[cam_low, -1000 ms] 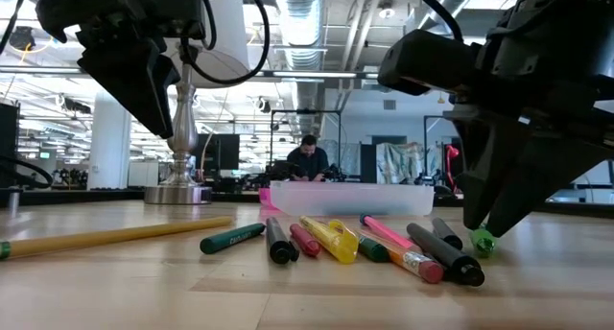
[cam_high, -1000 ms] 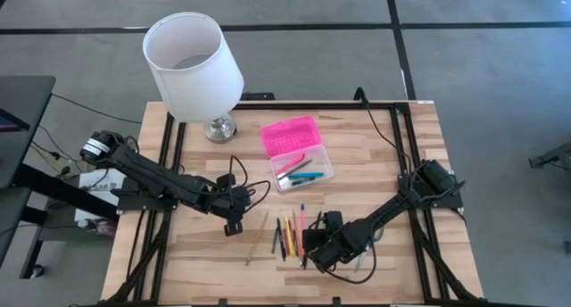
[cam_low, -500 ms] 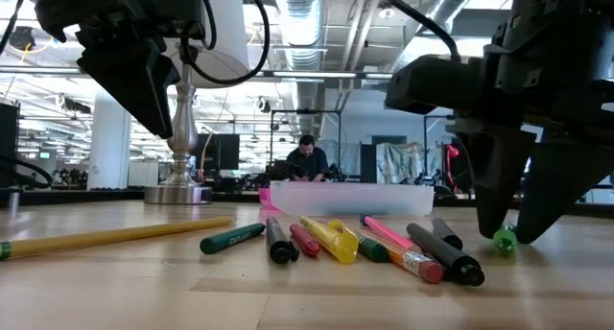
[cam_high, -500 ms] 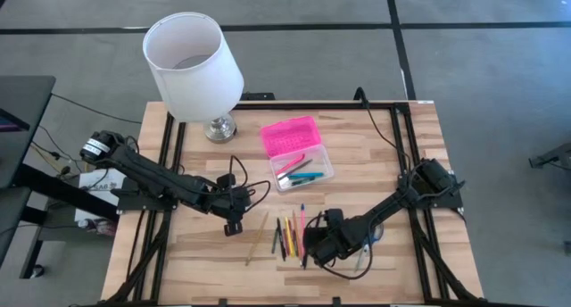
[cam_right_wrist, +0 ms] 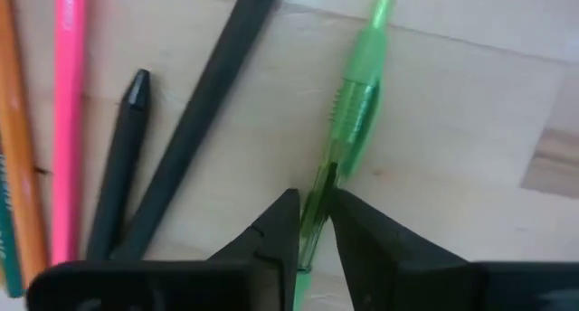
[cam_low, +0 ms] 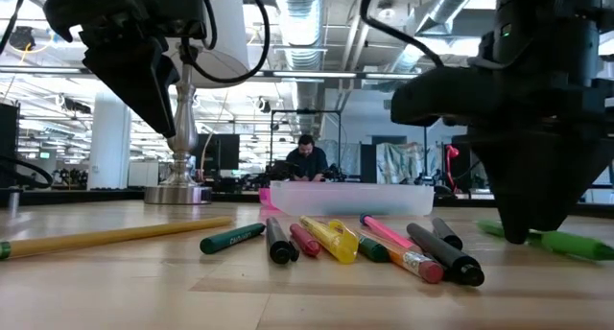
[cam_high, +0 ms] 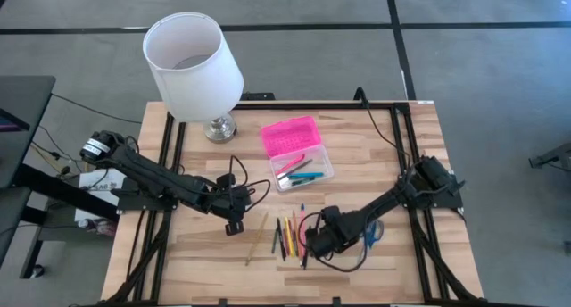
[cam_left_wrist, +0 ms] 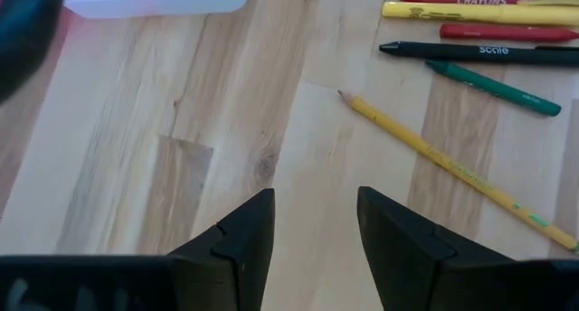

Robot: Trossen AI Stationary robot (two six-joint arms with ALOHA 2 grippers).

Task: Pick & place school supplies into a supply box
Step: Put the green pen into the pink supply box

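Observation:
Several pens, pencils and markers (cam_high: pixel 290 236) lie side by side near the table's front edge. My right gripper (cam_right_wrist: pixel 315 222) points down at their right end, shut on a green pen (cam_right_wrist: pixel 357 103). The supply box (cam_high: pixel 303 169) rests open behind them on its clear base, a few pens inside and its pink lid (cam_high: pixel 290 135) laid back. My left gripper (cam_left_wrist: pixel 312 230) hangs open above bare wood left of the pens, near a long yellow pencil (cam_left_wrist: pixel 452 166). My right gripper pinches the green pen's thin clear barrel (cam_right_wrist: pixel 318 186), just behind its thicker clip part, between its two fingers. The fingers come from above, pointing down, and lie across the pen. The pen (cam_low: pixel 556 242) lies low and nearly level; I cannot tell whether it is off the wood.
A lamp with a white shade (cam_high: pixel 192 66) stands at the table's far left. A black marker (cam_right_wrist: pixel 204 121), a black crayon (cam_right_wrist: pixel 122 166) and a pink pencil (cam_right_wrist: pixel 65 121) lie close beside the green pen. A small blue thing (cam_high: pixel 371 234) lies under the right arm.
My right gripper has rolled about its wrist and come upright. It opened astride the green pen, then shut on it. The pen has swung round on the table: the low view showed only its end before, and now shows its length.

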